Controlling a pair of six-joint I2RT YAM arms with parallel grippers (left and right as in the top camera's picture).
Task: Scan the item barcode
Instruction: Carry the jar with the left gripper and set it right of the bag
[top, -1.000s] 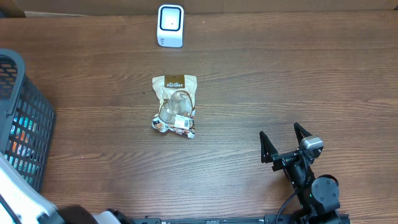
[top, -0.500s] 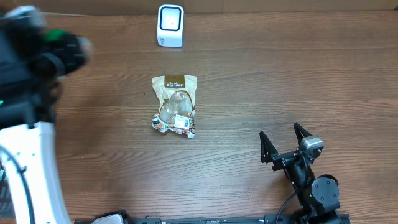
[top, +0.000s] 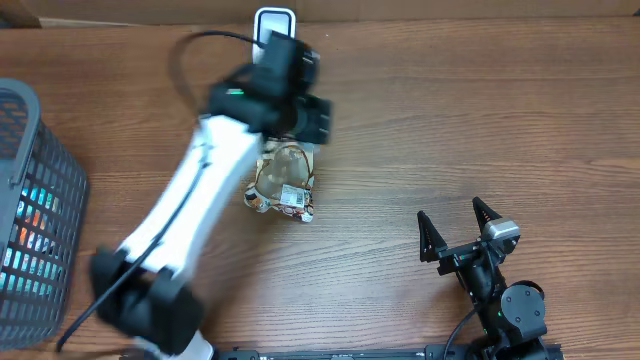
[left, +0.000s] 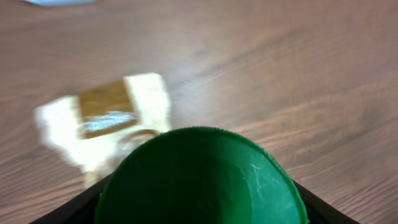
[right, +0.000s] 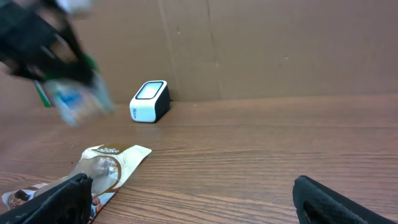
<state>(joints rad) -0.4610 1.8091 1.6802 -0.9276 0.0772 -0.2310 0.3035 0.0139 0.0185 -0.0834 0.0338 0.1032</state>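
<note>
My left gripper (top: 303, 108) hangs over the middle of the table, just in front of the white scanner (top: 274, 18), whose lower part the arm hides. It is part open, holding a round green item (left: 199, 180) that fills the space between the black jaws. From the right wrist view this item (right: 73, 99) is a green and pale blur under the left gripper, left of the scanner (right: 149, 101). My right gripper (top: 455, 232) rests open near the front right, nothing between its fingers.
A tan snack pouch (top: 283, 185) lies flat on the wooden table below the left gripper, also in the left wrist view (left: 106, 118). A dark mesh basket (top: 30, 200) holding several packets stands at the left edge. A cardboard wall (right: 280, 43) runs behind the scanner.
The left arm has swung from the basket side at the left across to the middle, over the pouch and in front of the scanner. The right arm has stayed still.
</note>
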